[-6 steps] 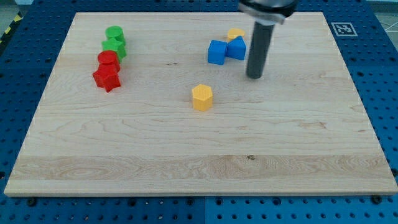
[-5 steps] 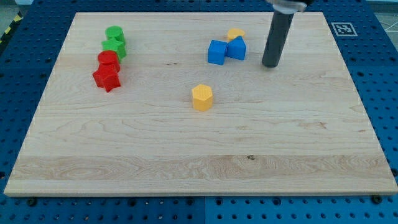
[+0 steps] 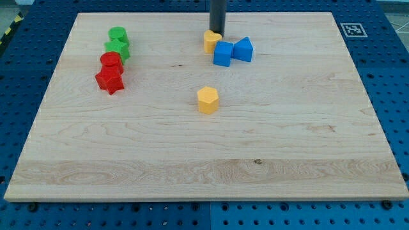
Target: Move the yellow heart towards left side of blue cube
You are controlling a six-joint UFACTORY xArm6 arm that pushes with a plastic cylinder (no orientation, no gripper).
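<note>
The yellow heart lies near the view's top centre, touching the upper left corner of the blue cube. A second blue block, wedge-like, touches the cube's right side. My tip stands just above the yellow heart, at its upper right edge, touching or nearly touching it.
A yellow hexagonal block sits at the board's centre. At the view's left stand two green blocks, a red cylinder and a red star in a column. The wooden board rests on a blue pegboard.
My tip moved from the right of the blue blocks up and around to the left. The yellow heart went from above the two blue blocks to the cube's upper left.
</note>
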